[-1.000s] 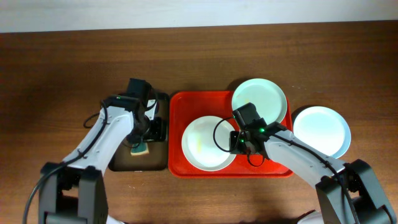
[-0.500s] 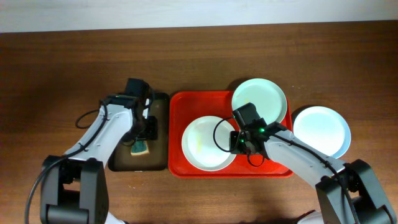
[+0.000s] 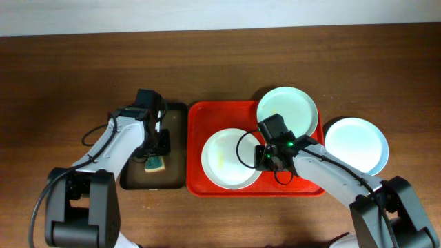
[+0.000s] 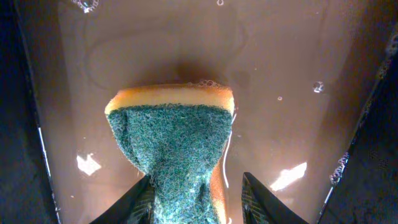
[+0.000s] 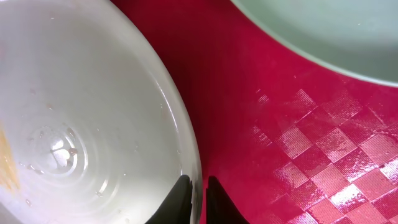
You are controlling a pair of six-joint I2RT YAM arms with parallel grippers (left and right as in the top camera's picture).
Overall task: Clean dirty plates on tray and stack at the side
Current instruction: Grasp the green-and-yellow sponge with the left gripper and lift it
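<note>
The white plate [image 3: 231, 158] lies in the red tray [image 3: 196, 117], with a faint yellowish smear near its left side. My right gripper [image 3: 264, 157] is shut on its right rim; in the right wrist view the fingers [image 5: 198, 186] pinch the plate's edge [image 5: 93, 124] over the tray floor [image 5: 298, 143]. The mint green plate [image 3: 287, 110] rests across the tray's far right corner. The pale blue plate [image 3: 356, 145] sits on the table right of the tray. My left gripper [image 3: 160, 148] is closing on a sponge [image 4: 171, 137], still partly open.
A narrow dark tray [image 3: 176, 114] holding shallow water stands just left of the red tray. The green and yellow sponge [image 3: 156, 164] touches its wet floor [image 4: 280, 74]. Brown tabletop lies all round.
My left arm has shifted slightly left over the dark tray, with the sponge staying near the same spot. The right arm and the plates have not moved.
</note>
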